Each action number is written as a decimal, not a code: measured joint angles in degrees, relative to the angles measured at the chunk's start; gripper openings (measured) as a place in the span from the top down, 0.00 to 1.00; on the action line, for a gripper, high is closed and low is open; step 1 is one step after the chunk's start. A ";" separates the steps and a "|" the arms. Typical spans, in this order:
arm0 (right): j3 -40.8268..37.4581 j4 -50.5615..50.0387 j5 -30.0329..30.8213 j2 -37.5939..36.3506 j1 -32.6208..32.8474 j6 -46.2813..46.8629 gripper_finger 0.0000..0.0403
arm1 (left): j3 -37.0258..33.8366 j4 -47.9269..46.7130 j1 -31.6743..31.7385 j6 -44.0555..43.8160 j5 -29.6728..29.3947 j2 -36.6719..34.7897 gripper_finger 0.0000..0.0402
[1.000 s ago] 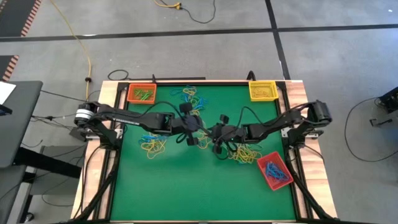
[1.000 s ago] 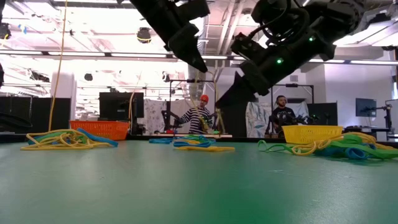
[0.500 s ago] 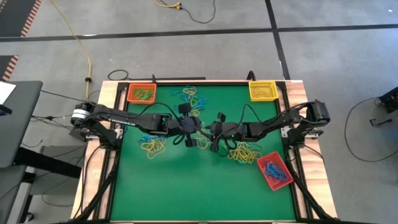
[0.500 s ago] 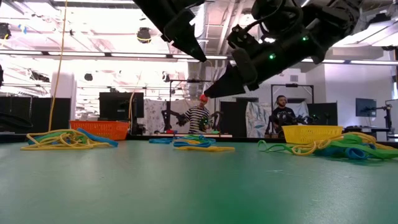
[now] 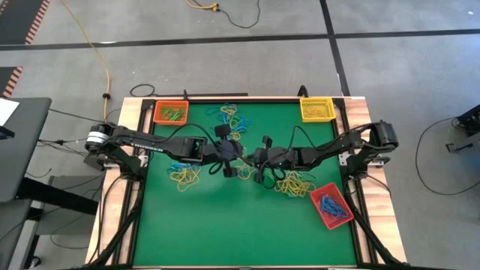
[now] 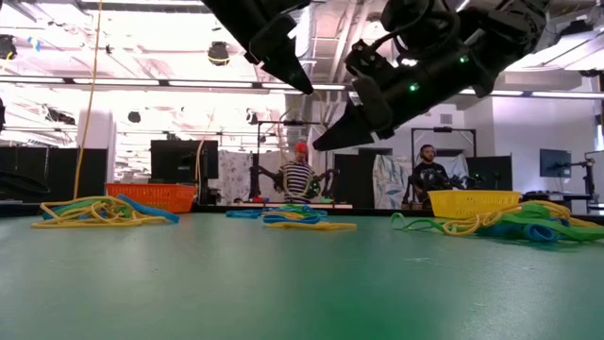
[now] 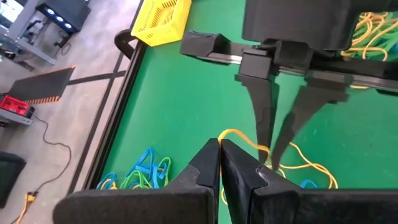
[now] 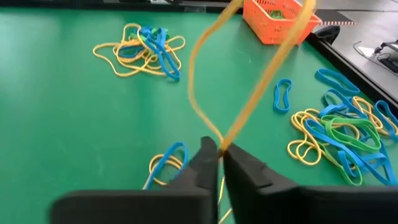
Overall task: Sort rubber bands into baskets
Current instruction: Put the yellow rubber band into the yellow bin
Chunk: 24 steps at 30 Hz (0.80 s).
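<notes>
Two grippers | left gripper [image 7: 219, 146] and right gripper [image 8: 219, 152] both pinch one thin yellow band [image 8: 249, 93]

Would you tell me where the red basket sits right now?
In the high view the red basket sits tilted at the table's near right corner, beside a rubber band pile.

yellow band [image 8: 249, 93] top cut off
</notes>
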 joint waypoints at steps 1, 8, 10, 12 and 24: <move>0.00 -0.27 0.00 0.00 0.00 -0.16 0.95 | -0.01 -0.30 0.00 -0.01 0.00 0.00 1.00; 0.00 -0.82 1.60 0.00 -0.01 -0.66 0.97 | -0.02 -2.26 0.00 -0.12 -0.07 0.02 1.00; 0.00 -1.30 1.68 0.00 -0.02 -0.89 0.97 | -0.02 -3.47 0.01 -0.75 -0.08 0.02 1.00; 0.00 -2.20 1.79 -0.02 -0.13 -0.91 0.97 | -0.02 -5.29 0.09 -1.52 -0.13 0.02 1.00; 0.00 -12.98 9.16 -6.99 -2.95 -0.85 0.97 | -0.02 -12.79 0.09 -6.33 -4.00 0.04 0.77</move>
